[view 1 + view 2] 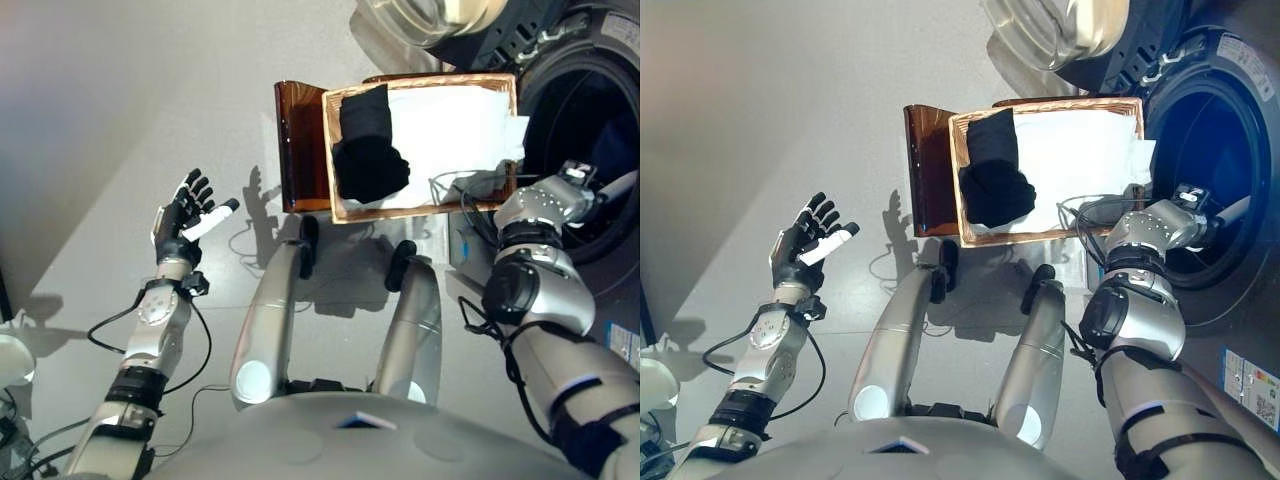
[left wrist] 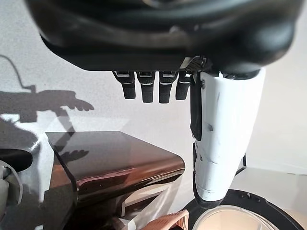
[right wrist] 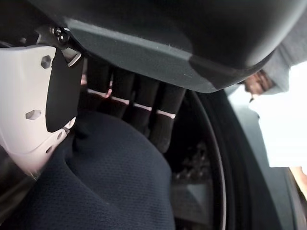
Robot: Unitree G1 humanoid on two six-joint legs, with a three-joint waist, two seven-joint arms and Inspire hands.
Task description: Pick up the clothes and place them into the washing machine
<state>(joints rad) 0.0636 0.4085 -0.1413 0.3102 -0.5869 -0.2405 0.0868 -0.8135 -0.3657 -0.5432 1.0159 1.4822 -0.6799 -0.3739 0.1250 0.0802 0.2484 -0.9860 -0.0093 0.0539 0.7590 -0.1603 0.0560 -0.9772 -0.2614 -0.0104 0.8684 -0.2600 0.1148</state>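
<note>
A wicker basket on a dark brown stand holds a black garment lying on white cloth. To its right is the washing machine's round opening. My right hand reaches into that opening. In the right wrist view its fingers and white-covered thumb curl round a dark blue cloth in front of the drum's rim. Far to the left of the basket, my left hand is raised over the floor, fingers straight and holding nothing.
The glossy dark brown stand under the basket juts out past the basket's left side. The machine's glass door hangs open above the basket. Bare grey floor spreads to the left.
</note>
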